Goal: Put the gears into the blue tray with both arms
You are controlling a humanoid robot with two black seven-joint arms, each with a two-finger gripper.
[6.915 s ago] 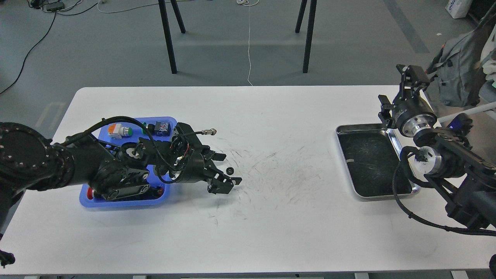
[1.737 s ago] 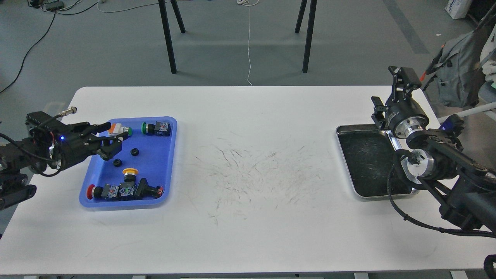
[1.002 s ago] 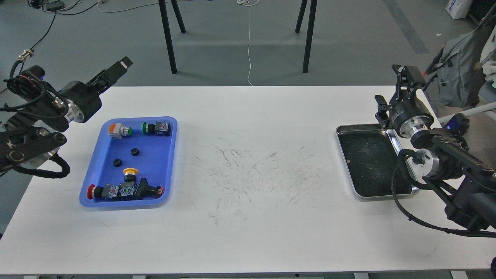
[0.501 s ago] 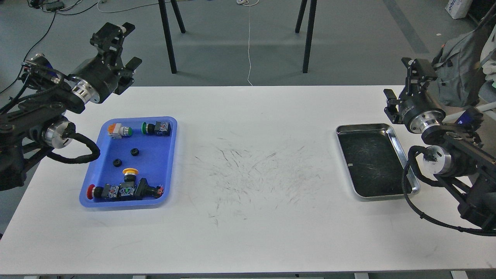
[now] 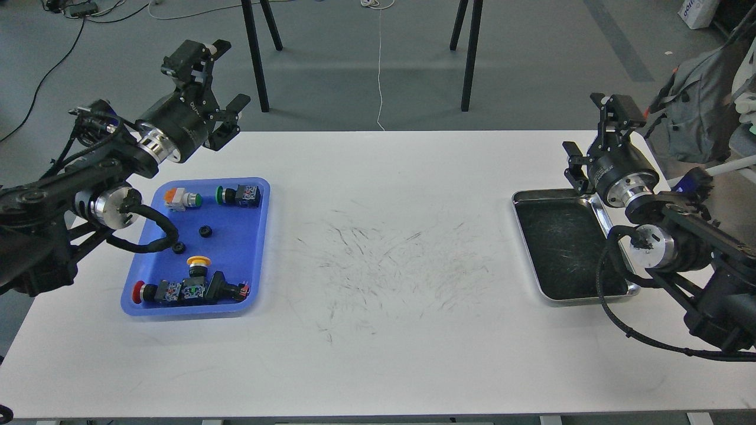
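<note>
The blue tray [image 5: 247,236] lies on the left of the white table. Two small black gears [image 5: 205,231] [image 5: 178,248] rest on its floor near the middle, apart from each other. My left gripper [image 5: 217,79] is raised above the table's far left edge, beyond the tray, open with nothing between its fingers. My right gripper [image 5: 595,134] hangs over the far right of the table, just behind the steel tray, open and empty as well.
Several coloured push-buttons share the blue tray: an orange one [image 5: 181,199], a green one [image 5: 237,195], a yellow one [image 5: 199,263] and a red one [image 5: 142,291]. A shiny steel tray [image 5: 555,193] with a dark inside sits at the right. Black stand legs [image 5: 255,56] rise behind the table.
The left gripper took a gear from the table to the blue tray, let it go, then rose up and back. In the last half second it shifted right, and the right gripper shifted left.
</note>
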